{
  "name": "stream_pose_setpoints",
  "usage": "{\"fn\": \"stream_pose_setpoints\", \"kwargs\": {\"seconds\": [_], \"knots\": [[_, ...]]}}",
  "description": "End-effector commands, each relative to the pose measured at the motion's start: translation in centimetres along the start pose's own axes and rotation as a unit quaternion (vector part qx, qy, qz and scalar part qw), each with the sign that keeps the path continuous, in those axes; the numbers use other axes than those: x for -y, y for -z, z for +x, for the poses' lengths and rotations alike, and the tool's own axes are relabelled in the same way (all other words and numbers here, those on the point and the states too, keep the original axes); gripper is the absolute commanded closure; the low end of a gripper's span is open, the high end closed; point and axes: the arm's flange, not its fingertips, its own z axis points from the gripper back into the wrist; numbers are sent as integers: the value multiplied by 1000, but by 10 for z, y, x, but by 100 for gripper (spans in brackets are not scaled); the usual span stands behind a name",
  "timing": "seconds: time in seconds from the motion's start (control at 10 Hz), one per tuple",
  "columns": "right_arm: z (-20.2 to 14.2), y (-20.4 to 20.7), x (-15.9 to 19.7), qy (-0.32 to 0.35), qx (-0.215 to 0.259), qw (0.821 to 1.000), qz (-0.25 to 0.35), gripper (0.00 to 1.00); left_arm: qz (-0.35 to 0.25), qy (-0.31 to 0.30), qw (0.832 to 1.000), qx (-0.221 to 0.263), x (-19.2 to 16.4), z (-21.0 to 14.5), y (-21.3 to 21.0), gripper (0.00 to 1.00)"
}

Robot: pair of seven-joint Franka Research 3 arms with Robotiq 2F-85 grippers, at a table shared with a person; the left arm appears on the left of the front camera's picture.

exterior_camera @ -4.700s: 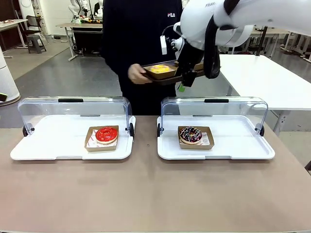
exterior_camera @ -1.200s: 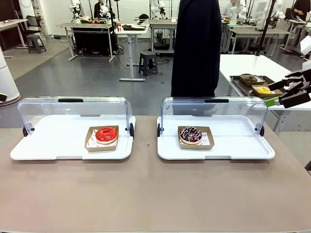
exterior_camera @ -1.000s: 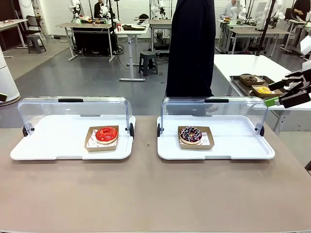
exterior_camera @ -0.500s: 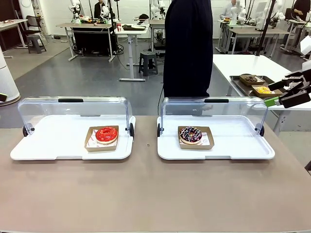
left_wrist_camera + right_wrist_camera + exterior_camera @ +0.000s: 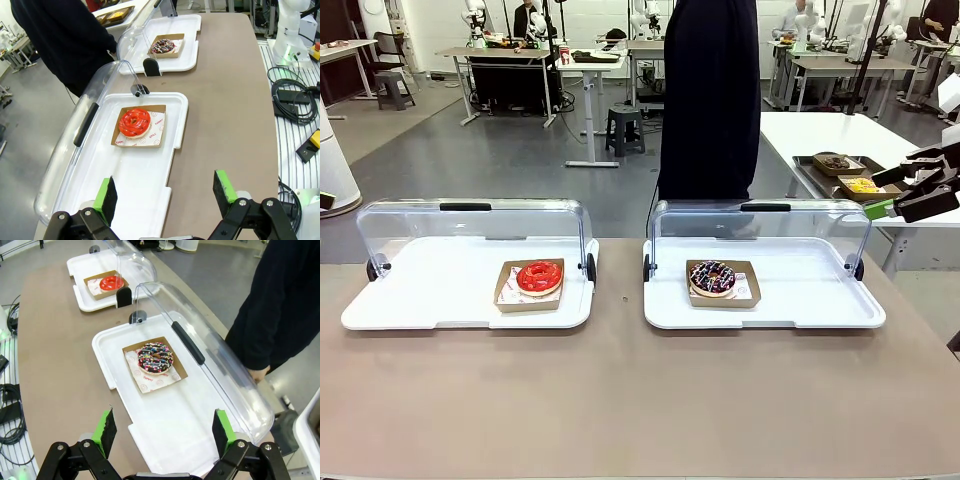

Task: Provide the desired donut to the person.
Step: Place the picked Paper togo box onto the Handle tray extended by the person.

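You have a brown worktop (image 5: 620, 400) in a lab hall, two white trays (image 5: 450, 300) with lids up, and two donuts: red donut (image 5: 539, 276) left, chocolate donut (image 5: 712, 277) right. The person (image 5: 708, 100) stands behind. Left gripper (image 5: 165, 192) and right gripper (image 5: 162, 432) fingers apart, holding nothing

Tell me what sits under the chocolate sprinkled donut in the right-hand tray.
The chocolate sprinkled donut rests on printed white paper inside a shallow brown cardboard box, which stands on the white tray. The paper directly beneath the donut is covered.
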Motion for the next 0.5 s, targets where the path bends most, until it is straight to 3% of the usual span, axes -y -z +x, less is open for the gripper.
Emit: {"fn": "stream_pose_setpoints", "kwargs": {"seconds": [0.0, 0.4], "knots": [[-2, 0, -1, -6, 3, 1000, 6, 0, 2, 7, 1000, 12, 1, -3, 0, 0], [-2, 0, -1, -6, 3, 1000, 6, 0, 2, 7, 1000, 12, 1, -3, 0, 0]]}}
